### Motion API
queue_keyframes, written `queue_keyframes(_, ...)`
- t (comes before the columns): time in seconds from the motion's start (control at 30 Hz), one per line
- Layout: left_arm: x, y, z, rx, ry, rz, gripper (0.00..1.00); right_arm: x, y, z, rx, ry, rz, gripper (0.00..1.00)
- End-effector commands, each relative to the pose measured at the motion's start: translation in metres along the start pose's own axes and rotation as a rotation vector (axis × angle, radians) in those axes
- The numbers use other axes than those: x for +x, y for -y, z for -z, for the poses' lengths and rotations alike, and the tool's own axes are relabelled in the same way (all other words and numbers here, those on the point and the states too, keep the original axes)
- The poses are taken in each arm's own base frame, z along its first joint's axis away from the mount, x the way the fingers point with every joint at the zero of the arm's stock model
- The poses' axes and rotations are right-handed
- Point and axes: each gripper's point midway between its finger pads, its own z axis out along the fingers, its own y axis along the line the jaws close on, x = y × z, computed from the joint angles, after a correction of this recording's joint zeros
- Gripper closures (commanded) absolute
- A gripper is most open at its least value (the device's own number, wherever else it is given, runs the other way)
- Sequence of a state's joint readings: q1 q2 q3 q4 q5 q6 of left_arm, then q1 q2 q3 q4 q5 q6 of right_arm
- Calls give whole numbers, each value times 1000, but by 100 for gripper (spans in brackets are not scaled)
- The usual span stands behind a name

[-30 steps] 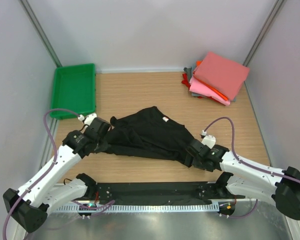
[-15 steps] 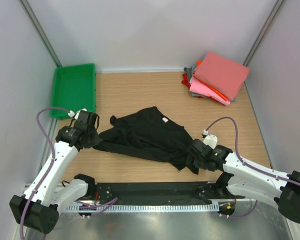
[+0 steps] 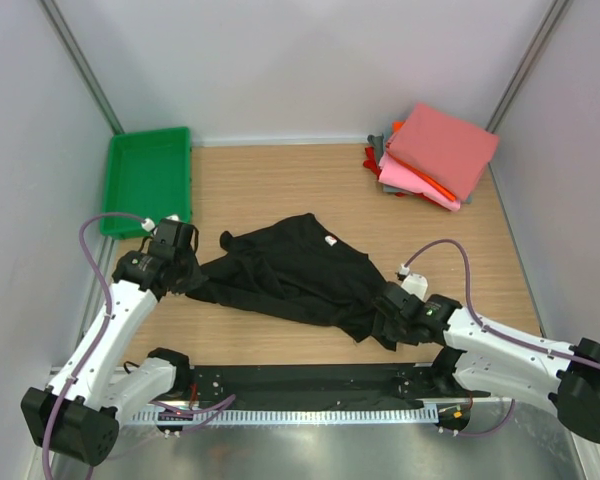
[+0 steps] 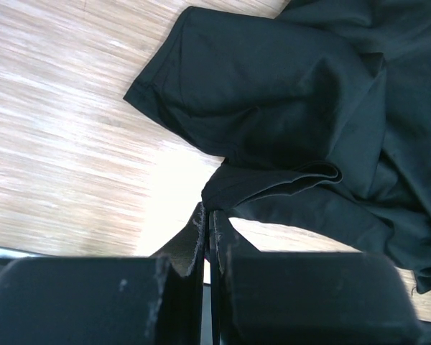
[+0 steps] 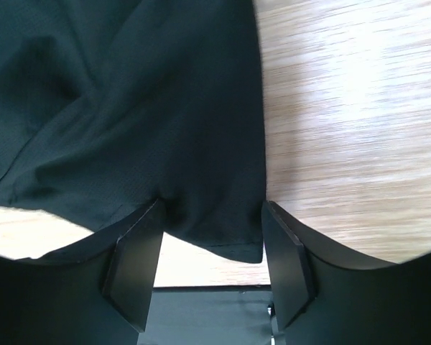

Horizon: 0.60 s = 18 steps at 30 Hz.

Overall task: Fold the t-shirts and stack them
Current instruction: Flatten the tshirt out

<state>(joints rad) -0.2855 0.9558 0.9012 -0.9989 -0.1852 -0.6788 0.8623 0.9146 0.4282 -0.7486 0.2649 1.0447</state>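
Note:
The black t-shirt (image 3: 290, 270) lies crumpled and spread across the middle of the table. My left gripper (image 3: 183, 277) is at its left edge, shut on a fold of the black cloth (image 4: 273, 183), with the fingers (image 4: 194, 237) pressed together. My right gripper (image 3: 385, 322) is at the shirt's near right corner, open, with the hem corner (image 5: 230, 230) lying loose between its fingers (image 5: 140, 259). The folded shirts are stacked (image 3: 435, 150) at the far right, a salmon-pink one on top of pink, red, orange and grey ones.
A green plastic tray (image 3: 150, 180) stands at the far left by the wall. Grey walls close the table on three sides. A black strip with the arm bases (image 3: 310, 380) runs along the near edge.
My left gripper has moved left, pulling the shirt's left edge with it. My right gripper has started to close on the shirt's right corner.

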Motion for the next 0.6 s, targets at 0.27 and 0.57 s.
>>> queue_keyframes(0.27, -8, 5, -1, 26, 31, -2, 100, 28, -10, -1, -53, -63, 20, 66)
queue_keyframes(0.57, -21, 23, 42, 188, 103, -36, 100, -24, -37, 49, -127, 105, 0, 99)
